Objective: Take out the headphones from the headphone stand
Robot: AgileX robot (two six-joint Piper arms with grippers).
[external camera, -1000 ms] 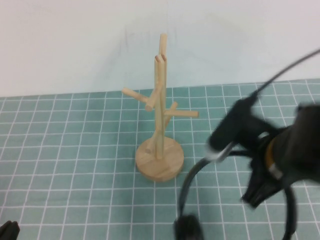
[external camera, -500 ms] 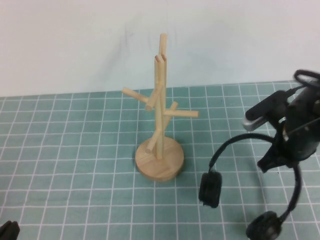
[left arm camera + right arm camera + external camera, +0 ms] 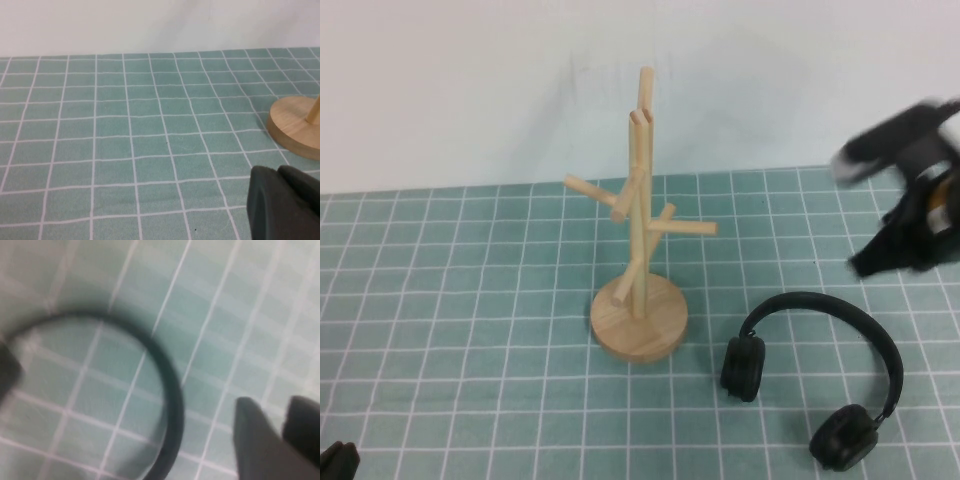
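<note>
- The headphones (image 3: 820, 380) lay flat on the green checked bench (image 3: 470, 330), to the right of the stand (image 3: 640, 250) and clear of it; no claw was touching them.
- One ear cup sat near the stand's round base, the other nearer the robot, with the thin headband arching between them on the far-right side.
- The wooden stand stood upright in the middle of the bench, all of its pegs bare.
- The right claw (image 3: 280, 440) hung above the bench past the headphones, at the right edge of the high view and blurred there; in its wrist view the two fingers seemed to stand a narrow gap apart, holding nothing, the headband (image 3: 165, 385) curving below them.
- The left claw (image 3: 282, 205) hung raised at the near left corner, well apart from the stand; whether it was wide or narrow I cannot tell.
</note>
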